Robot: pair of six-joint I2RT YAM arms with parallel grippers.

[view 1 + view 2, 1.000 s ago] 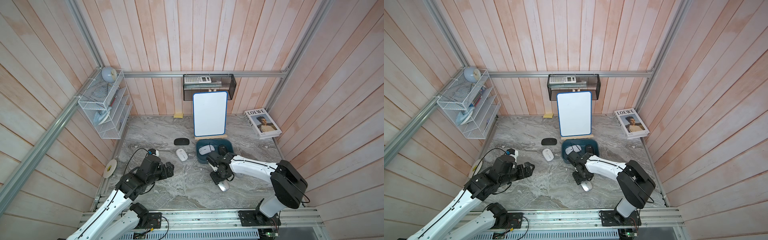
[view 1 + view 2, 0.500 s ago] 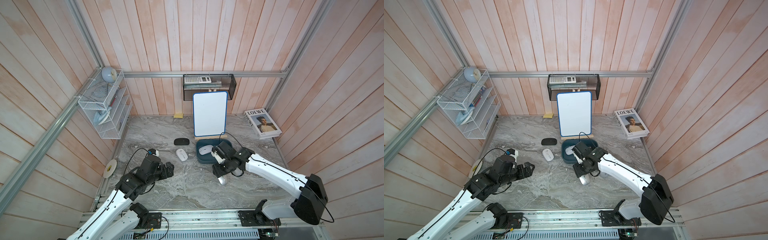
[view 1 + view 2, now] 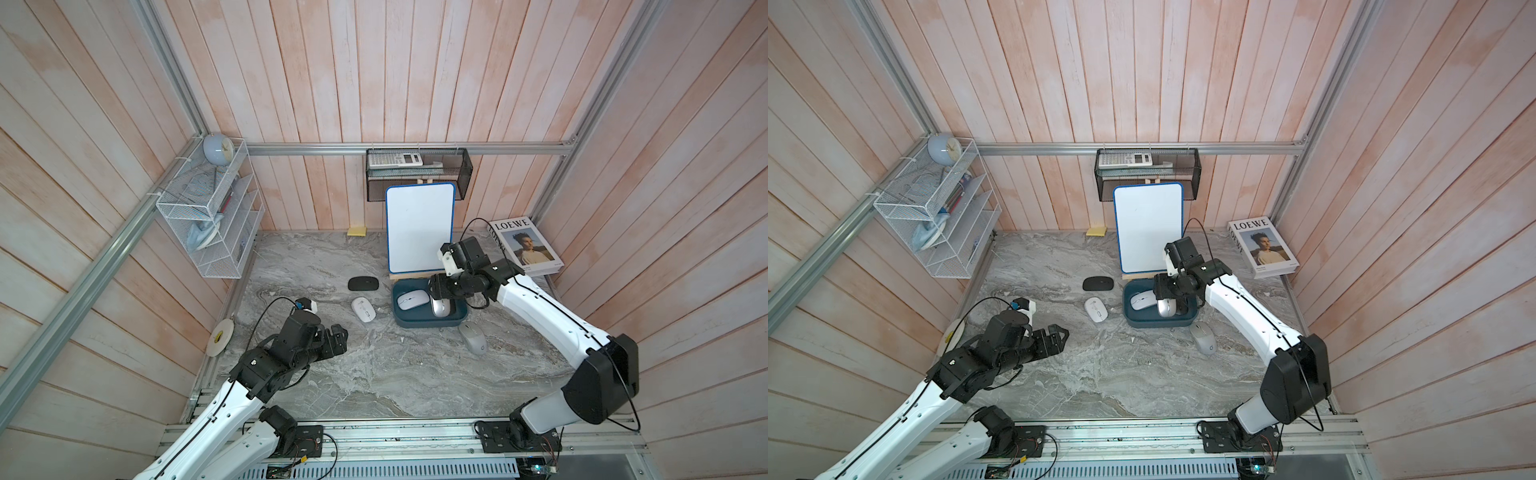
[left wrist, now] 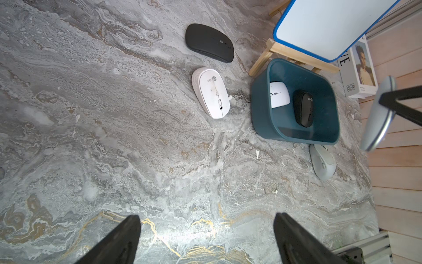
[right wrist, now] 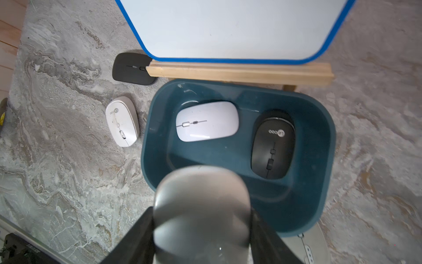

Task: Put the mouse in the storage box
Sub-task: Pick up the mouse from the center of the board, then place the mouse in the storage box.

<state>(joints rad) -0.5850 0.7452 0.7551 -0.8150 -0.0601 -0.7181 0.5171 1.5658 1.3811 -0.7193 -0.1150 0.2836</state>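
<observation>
My right gripper [image 5: 202,219] is shut on a silver mouse [image 5: 202,201], one finger on each side. It holds the mouse [image 3: 440,306] just above the dark teal storage box [image 3: 430,323], over the box's near middle. Inside the box [image 5: 328,148] lie a white mouse [image 5: 206,121] and a black mouse [image 5: 272,148]. My left gripper [image 3: 340,338] hovers open and empty over the table's left front, well short of the box [image 4: 260,114].
On the table lie a white mouse [image 3: 363,309] left of the box, a flat black mouse [image 3: 363,284] behind it and a grey mouse [image 3: 472,338] by the box's front right corner. A whiteboard [image 3: 419,228] on an easel stands directly behind the box. A book [image 3: 525,247] lies at the back right.
The right arm has carried the silver mouse from low over the table in front of the box, back and up, to above the box. The left arm has not moved.
</observation>
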